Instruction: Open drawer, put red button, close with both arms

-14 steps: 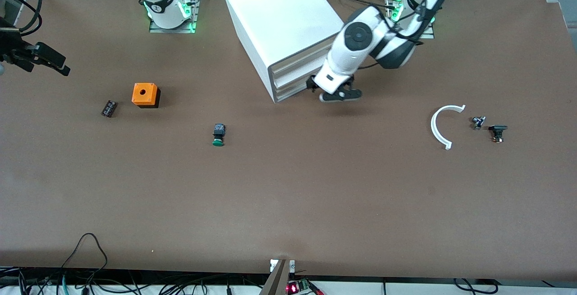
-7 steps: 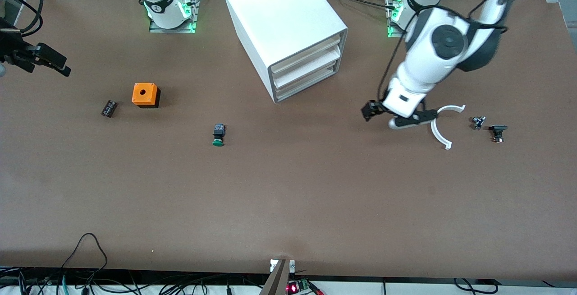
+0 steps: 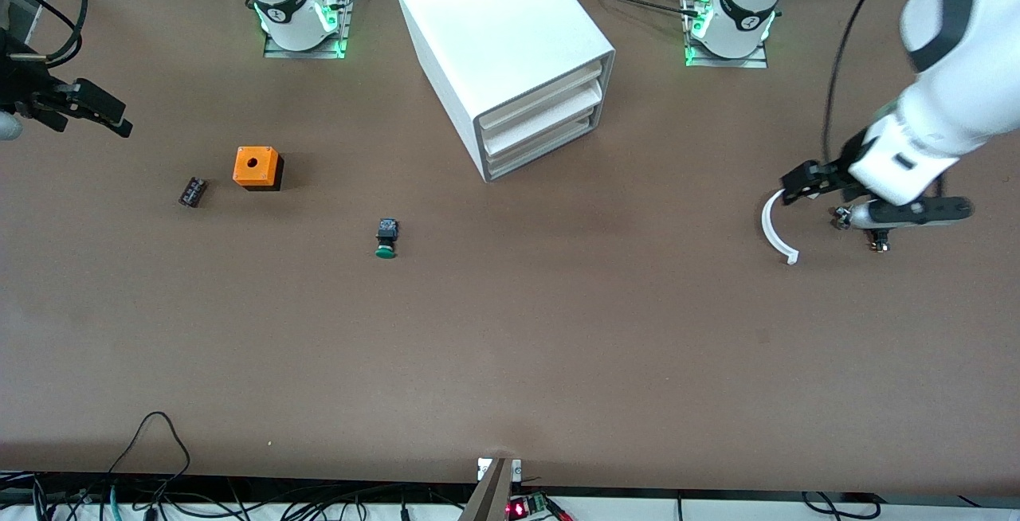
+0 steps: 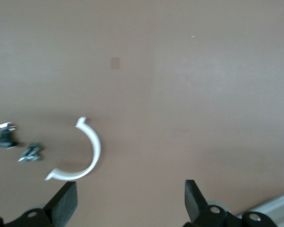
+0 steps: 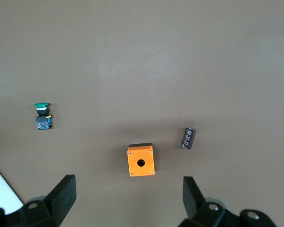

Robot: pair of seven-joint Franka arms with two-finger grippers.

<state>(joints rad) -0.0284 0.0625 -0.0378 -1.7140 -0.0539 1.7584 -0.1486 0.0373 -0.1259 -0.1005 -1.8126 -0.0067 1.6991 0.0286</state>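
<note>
No red button shows, and every drawer point(image 3: 539, 103) looks shut. Both the left gripper point(image 3: 876, 198) and right gripper point(image 3: 68, 103) hang with jaws open and empty. The task looks finished.

High front camera faces robots; wrist cameras look, seemingly, straight down.

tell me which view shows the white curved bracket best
The left wrist view: the white curved plastic bracket lies whole and unobstructed on the brown table, both hooked ends visible. The front view shows it smaller, its upper end hidden under the left gripper. The right wrist view does not show it.
</note>
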